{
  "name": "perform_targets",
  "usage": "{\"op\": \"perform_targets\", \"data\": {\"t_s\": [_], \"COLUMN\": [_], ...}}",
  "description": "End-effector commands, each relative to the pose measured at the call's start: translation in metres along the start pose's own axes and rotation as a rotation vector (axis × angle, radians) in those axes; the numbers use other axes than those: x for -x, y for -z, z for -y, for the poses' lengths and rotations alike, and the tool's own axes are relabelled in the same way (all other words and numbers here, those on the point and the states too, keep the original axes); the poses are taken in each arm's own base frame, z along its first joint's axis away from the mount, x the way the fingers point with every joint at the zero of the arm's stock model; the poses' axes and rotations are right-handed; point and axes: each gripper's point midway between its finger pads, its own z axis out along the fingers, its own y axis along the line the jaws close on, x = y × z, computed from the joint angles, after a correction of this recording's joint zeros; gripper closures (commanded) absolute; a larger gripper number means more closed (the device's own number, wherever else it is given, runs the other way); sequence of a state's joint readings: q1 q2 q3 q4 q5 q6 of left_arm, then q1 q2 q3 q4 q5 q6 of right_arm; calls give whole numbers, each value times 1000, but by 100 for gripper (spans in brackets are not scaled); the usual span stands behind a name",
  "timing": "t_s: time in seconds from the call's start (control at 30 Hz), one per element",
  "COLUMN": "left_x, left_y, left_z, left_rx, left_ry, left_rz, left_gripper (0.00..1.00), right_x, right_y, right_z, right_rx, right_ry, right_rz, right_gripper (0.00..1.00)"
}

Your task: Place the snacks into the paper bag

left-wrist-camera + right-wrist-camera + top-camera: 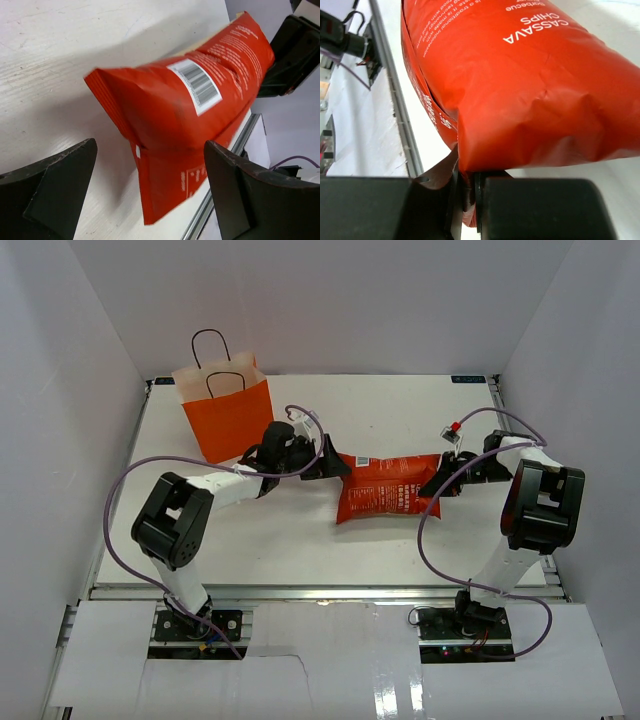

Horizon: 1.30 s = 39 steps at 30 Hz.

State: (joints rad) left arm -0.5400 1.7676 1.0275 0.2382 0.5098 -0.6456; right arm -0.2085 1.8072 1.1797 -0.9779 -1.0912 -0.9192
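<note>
The right gripper (469,200) is pressed together on the crimped end seam of the red chip bag (385,490), pinching that thin edge because the puffy body is too wide to grasp. The left gripper (150,195) is spread wide, its fingers on either side of the bag's other end, probably ready for a second hold. The chip bag is held above the table (400,410) between the arms. The orange paper bag (228,420) stands upright at back left.

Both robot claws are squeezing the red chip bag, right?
No. Only the right gripper is shut on the red chip bag; the left gripper stands wide open at its other end, as the left wrist view shows.
</note>
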Motion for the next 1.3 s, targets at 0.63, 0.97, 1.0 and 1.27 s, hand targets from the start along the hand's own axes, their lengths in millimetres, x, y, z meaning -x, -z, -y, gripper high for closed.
{"op": "perform_targets", "data": {"t_s": [0.63, 0.97, 1.0, 1.27], "left_x": [7, 14, 15, 25], "left_y": [4, 22, 25, 55], "left_z": [63, 87, 89, 113], "left_rx": [-324, -387, -390, -395], "left_ry": [138, 129, 118, -1], "left_rz": [-12, -6, 2, 51], "left_gripper": [19, 59, 60, 99], "right_x": [7, 17, 17, 31], "right_y": [-7, -8, -9, -5], "right_z": [-59, -63, -62, -49], "right_rx": [210, 216, 212, 47], "right_ry": [11, 55, 62, 177], "right_rz": [137, 139, 135, 74], "right_gripper": [92, 92, 92, 74]}}
